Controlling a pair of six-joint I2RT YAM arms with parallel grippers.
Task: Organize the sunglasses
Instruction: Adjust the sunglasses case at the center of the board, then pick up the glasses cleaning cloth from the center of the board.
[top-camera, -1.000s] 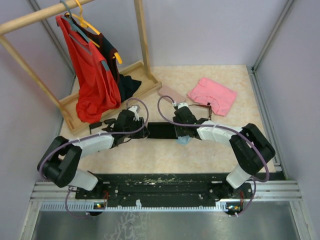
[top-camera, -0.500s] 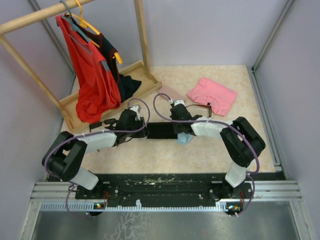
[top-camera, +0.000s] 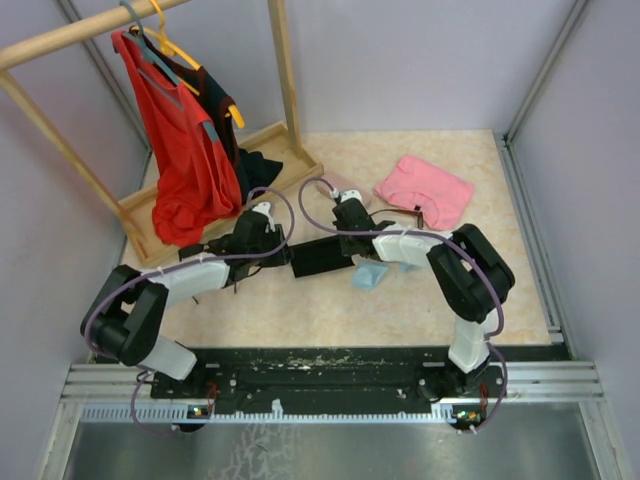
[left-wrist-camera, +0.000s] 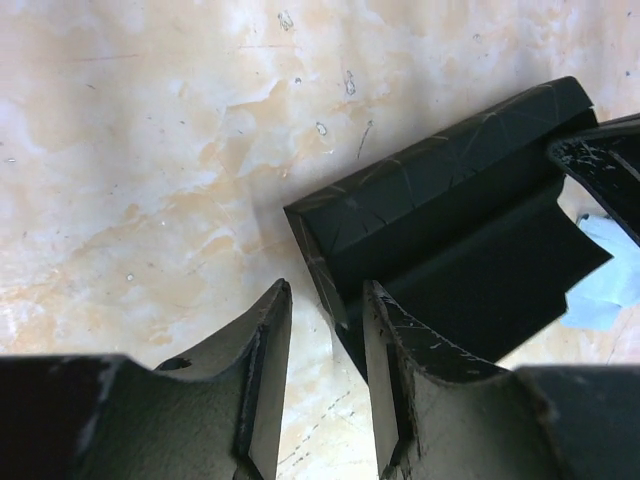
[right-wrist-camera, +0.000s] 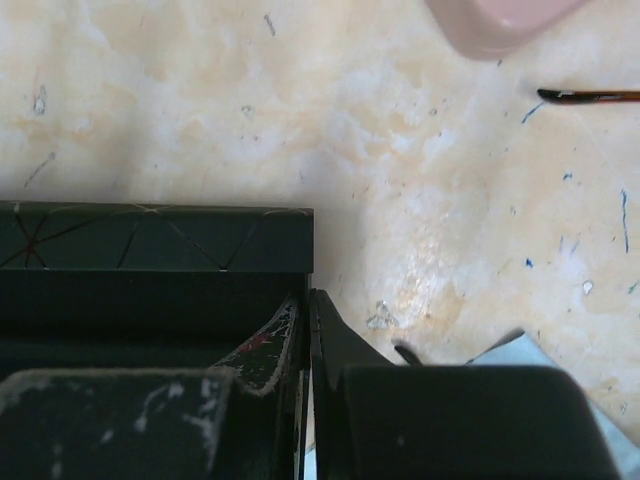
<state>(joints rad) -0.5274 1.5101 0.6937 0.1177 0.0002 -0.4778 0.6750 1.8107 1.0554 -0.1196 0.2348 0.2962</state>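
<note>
On the marbled beige surface (top-camera: 400, 310) an open black case (top-camera: 320, 258) lies between the two arms, slightly askew, its hollow facing up. The left fingers (left-wrist-camera: 268, 335) stand part open astride the case's left end wall: one finger sits outside with a strip of bare surface showing between it and the wall, the other reaches over the hollow, so the wall is straddled rather than clamped. The right fingers (right-wrist-camera: 308, 322) are closed on the case's thin right end wall, one tip inside the case and the other just outside it. A pale blue cloth (top-camera: 370, 275) lies on the surface touching the case's right end, under the right arm. The reddish-brown sunglasses (top-camera: 416, 212) rest on the surface by the near edge of a folded pink garment (top-camera: 425, 190), well apart from the black case; the right wrist view catches only a thin temple tip. A pink case (top-camera: 338, 184) lies just beyond the right fingers, near the foot of a wooden clothes rack (top-camera: 285, 90) hung with a red top (top-camera: 185, 150). A small dark shape that seems to be the black sunglasses (top-camera: 197, 250) lies beside the left arm near the rack's base, too small for detail.
</note>
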